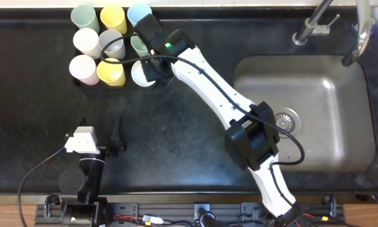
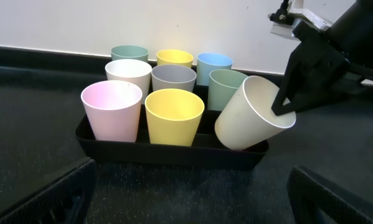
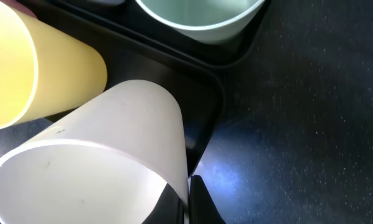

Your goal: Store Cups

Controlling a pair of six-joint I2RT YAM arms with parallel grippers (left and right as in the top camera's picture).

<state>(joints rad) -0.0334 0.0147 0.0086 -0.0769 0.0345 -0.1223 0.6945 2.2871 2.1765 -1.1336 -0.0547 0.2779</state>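
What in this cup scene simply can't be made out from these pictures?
Top view: the right arm covers most of the green cup and part of the white cup.
Left wrist view: the pink cup hides the white cup's base.
Top view: the picture's edge cuts off the faucet.

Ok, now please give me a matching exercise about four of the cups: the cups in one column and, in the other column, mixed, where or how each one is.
Cups:
1. pink cup
2. grey cup
3. blue cup
4. cream cup

Places or states:
A. tilted, its rim held in the right gripper
B. middle of the tray, cups all around it
C. row farthest from the arms' bases, corner on the sink side
D. row nearest the arms' bases, corner away from the sink

Pairs: 1-D, 2-B, 3-C, 4-A.
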